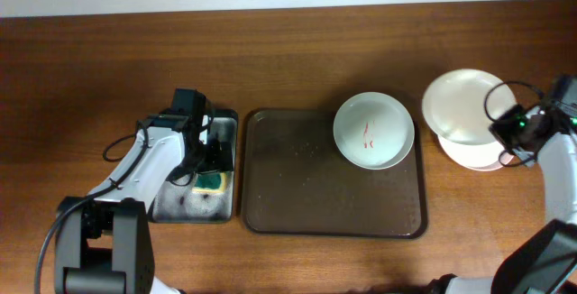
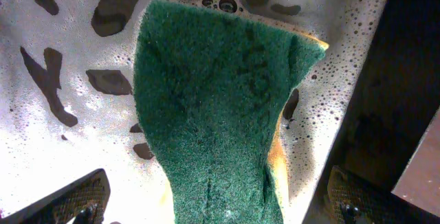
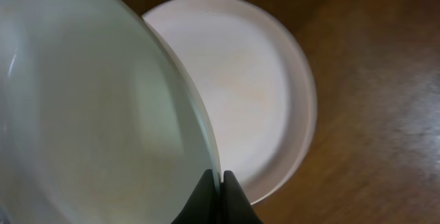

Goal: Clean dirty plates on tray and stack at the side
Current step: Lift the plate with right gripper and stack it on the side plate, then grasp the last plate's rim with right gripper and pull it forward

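Note:
A plate with red scribble stains sits on the dark brown tray, at its back right corner. My right gripper is shut on the rim of a plain pale plate that looks faintly green. It holds this plate tilted over a plain white plate lying on the table right of the tray. My left gripper is open, low over the soapy metal sponge tray, with a finger on either side of the green sponge.
The sponge tray is covered in foam and stands just left of the brown tray, almost touching it. The brown tray's left and front parts hold nothing. Bare wooden table lies behind and around both trays.

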Tool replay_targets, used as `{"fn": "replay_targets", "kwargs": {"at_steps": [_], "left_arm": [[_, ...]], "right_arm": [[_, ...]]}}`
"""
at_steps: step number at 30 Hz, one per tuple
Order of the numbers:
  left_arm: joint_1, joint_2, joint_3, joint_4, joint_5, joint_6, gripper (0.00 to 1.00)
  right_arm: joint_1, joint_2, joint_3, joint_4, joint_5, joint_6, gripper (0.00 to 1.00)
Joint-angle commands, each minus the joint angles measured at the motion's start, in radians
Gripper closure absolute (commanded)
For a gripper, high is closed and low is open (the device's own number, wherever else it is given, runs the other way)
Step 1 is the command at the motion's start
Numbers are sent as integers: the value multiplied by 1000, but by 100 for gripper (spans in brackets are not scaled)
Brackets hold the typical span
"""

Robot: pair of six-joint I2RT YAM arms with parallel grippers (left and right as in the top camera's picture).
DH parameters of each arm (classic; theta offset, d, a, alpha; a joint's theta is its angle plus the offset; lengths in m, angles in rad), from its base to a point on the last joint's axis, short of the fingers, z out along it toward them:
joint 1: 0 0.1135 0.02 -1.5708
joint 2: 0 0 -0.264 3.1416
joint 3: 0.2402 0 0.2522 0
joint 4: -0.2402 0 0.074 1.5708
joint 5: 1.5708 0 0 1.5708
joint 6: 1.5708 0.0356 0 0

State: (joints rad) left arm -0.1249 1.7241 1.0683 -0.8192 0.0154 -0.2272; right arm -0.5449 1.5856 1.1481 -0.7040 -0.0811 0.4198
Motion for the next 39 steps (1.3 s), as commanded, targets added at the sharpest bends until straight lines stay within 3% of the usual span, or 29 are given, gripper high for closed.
{"fn": "replay_targets", "kwargs": {"at_steps": [1,2,4,5,7,11,14,19,21,25,27,35,37,39], "left_arm": [[3,-18,11,2,8,5,1],[3,-18,11,2,8,5,1],[3,-18,11,3,8,5,1],[3,-18,11,3,8,5,1],[3,-18,11,3,8,5,1],[3,-18,11,2,8,5,1],[3,-18,11,2,8,5,1],[3,-18,11,3,8,5,1],[3,-18,11,2,8,5,1],[3,-18,11,3,8,5,1],[3,-18,11,3,8,5,1],[3,-18,11,6,8,5,1],[3,-18,11,6,8,5,1],[3,-18,11,6,8,5,0]], "right_arm": [[-60,56,13,0,-21,9,96],[-66,67,13,3,-21,9,93],[-60,76,13,32,-77,9,63],[-55,76,13,45,-145,8,55],[-19,76,13,74,-327,-9,48],[151,76,13,56,-377,-162,46],[301,91,13,58,-154,-181,46],[413,204,13,121,-99,-274,47],[421,270,13,159,-94,-274,54],[422,315,13,166,-226,-285,90],[422,314,13,158,-304,-285,96],[536,313,13,-64,-555,-282,95],[583,313,13,-29,-536,-282,68],[584,313,13,21,-529,-282,56]]}}
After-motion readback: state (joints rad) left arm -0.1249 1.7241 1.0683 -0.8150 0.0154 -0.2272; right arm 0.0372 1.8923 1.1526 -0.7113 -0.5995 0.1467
